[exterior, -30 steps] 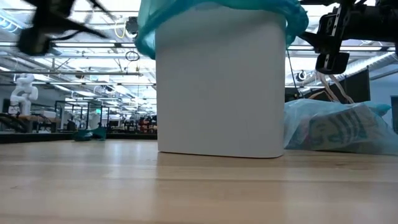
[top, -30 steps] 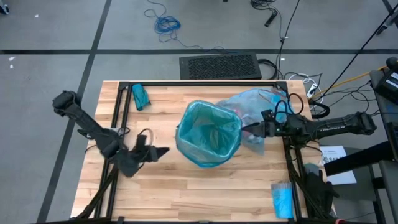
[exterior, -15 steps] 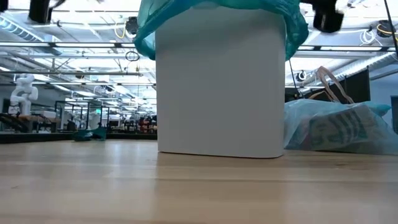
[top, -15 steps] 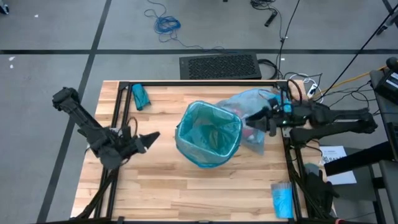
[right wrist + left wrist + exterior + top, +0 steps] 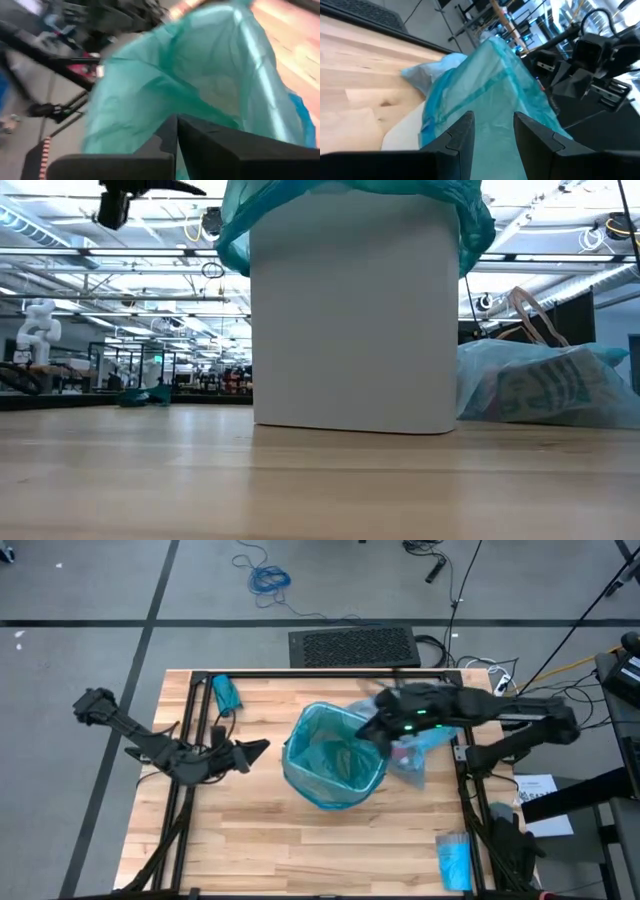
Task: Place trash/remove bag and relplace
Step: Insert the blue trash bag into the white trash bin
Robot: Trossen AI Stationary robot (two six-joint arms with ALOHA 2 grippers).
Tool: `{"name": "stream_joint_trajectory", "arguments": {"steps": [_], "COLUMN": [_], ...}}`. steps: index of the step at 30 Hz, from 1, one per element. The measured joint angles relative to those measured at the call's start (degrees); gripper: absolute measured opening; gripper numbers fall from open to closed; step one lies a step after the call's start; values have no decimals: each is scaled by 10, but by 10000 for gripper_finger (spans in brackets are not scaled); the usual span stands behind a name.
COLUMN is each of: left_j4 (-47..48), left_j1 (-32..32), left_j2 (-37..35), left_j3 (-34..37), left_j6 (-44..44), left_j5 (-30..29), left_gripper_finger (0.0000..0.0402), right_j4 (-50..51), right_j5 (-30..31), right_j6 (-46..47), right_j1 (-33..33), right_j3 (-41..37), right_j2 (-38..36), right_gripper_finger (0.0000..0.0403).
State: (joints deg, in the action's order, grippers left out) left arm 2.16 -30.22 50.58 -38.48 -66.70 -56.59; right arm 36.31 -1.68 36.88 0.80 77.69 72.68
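A white bin [image 5: 300,785] stands mid-table, lined with a teal-green bag [image 5: 335,755] folded over its rim [image 5: 350,195]. To the bin's right the pale blue bag [image 5: 425,735] lies slumped on the wood [image 5: 545,385], and something red [image 5: 405,751] shows through it. My right gripper [image 5: 368,730] hovers shut over the bin's far right rim, above the teal liner [image 5: 200,85]. My left gripper [image 5: 262,748] hangs open left of the bin and points at it [image 5: 492,120]. Nothing is between its fingers.
A small teal packet [image 5: 227,695] lies at the far left of the table. A blue roll [image 5: 455,862] sits at the near right corner. A black frame rail [image 5: 320,673] runs along the far edge. Bare wood lies in front of the bin [image 5: 320,480].
My right gripper has risen from beside the pale blue bag and swung toward the table's left. It is now over the bin's right rim, tipped downward, and has shut on nothing. My left gripper has lifted and drifted toward the far edge, rolling as it went. Bin and bags have stayed put.
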Motion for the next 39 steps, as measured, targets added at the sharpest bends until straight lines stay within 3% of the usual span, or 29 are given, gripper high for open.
{"name": "stream_joint_trajectory", "arguments": {"steps": [6, 11, 15, 19, 22, 26, 33, 36, 39], "left_j4": [2, 30, 31, -77, -82, 12, 48, 53, 58], "left_j1": [20, 53, 101, 136, 169, 210, 253, 278, 296], "left_j2": [-1, 0, 0, -1, -4, -3, -6, -5, 7], "left_j3": [0, 0, 0, 0, 0, 1, 1, 1, 1], "left_j6": [32, 75, 103, 234, 266, 222, 253, 256, 255], "left_j5": [14, 51, 102, 173, 223, 279, 291, 335, 380], "left_gripper_finger": [132, 132, 132, 132, 132, 132, 132, 132, 132], "right_j4": [16, 31, 28, 58, 126, 183, 340, 338, 265], "right_j5": [-3, 12, 125, 200, 228, 256, 388, 401, 399], "right_j6": [5, 23, 27, 48, 95, 162, 375, 447, 482], "right_j1": [-10, -26, -51, -63, -76, -134, -274, -316, -340], "right_j3": [58, 64, 63, 65, 64, 64, 62, 33, -23], "right_j2": [84, 93, 58, 8, -14, -31, -15, -14, -13], "right_gripper_finger": [0, 0, 0, 0, 0, 0, 0, 0, 0]}}
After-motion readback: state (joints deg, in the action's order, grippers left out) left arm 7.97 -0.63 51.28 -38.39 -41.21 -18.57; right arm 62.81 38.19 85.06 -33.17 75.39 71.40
